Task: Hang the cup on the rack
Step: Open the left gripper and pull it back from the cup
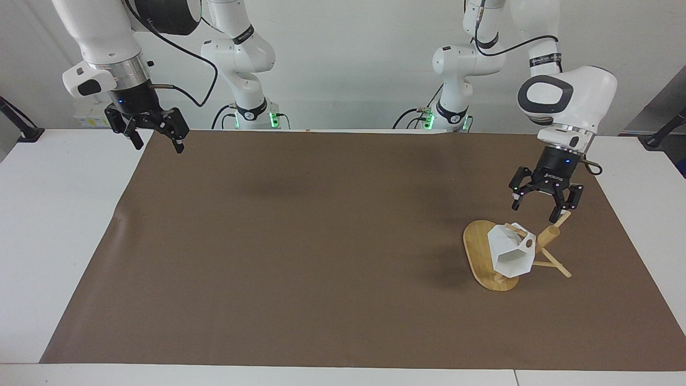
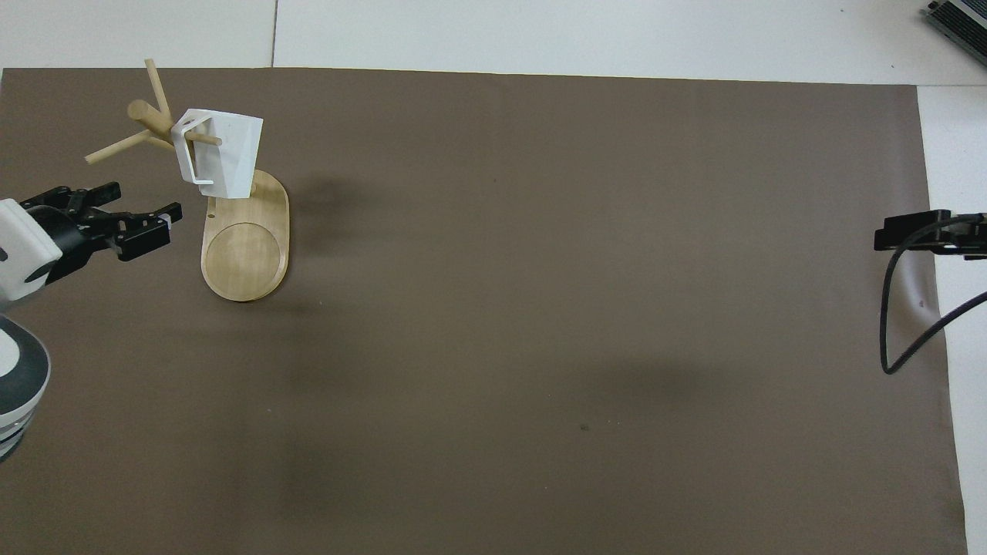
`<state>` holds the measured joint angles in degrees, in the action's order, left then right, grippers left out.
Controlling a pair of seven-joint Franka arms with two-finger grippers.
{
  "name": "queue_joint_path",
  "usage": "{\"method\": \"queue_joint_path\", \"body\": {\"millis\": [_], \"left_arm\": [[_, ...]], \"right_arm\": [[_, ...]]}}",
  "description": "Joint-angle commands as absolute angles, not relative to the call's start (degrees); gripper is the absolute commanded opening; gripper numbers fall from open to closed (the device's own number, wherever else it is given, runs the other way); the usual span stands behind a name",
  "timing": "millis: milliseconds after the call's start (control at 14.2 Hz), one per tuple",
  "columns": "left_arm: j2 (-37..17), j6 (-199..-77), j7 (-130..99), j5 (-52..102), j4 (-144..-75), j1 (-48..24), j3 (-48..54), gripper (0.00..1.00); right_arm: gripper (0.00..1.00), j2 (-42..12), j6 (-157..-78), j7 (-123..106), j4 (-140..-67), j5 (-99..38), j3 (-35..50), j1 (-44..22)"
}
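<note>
No legible writing made out on cup or rack. Left gripper [image 1: 542,208] spread wide, nothing held, drawn back beside rack [image 1: 485,256]. Cup [image 1: 512,251] hung by handle on peg near left gripper, untouched. Right gripper [image 1: 154,135] spread, empty, waiting over mat [image 1: 300,246] edge at right arm's end
</note>
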<state>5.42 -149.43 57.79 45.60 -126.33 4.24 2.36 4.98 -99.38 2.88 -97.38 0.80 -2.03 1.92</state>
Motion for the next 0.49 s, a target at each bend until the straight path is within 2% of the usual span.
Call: {"method": "queue_joint_path", "body": {"millis": [0,282,424], "left_arm": [[6.06,-140.39,56.78,38.87,-122.62,9.04,2.64,1.0],[6.06,-126.25,48.29,25.61,-114.72,14.32,2.64,1.0],[5.71,-118.51,38.99,18.58,-108.84,14.15,2.9,1.0]], "right_arm": [[1.0,6.15,-99.67,2.02,-98.61,1.23,-1.49,2.64],[1.0,6.42,-98.35,1.58,-99.05,-0.17,-1.14,2.72],[1.0,6.42,-98.0,1.58,-99.14,-2.97,-1.05,2.72]]}}
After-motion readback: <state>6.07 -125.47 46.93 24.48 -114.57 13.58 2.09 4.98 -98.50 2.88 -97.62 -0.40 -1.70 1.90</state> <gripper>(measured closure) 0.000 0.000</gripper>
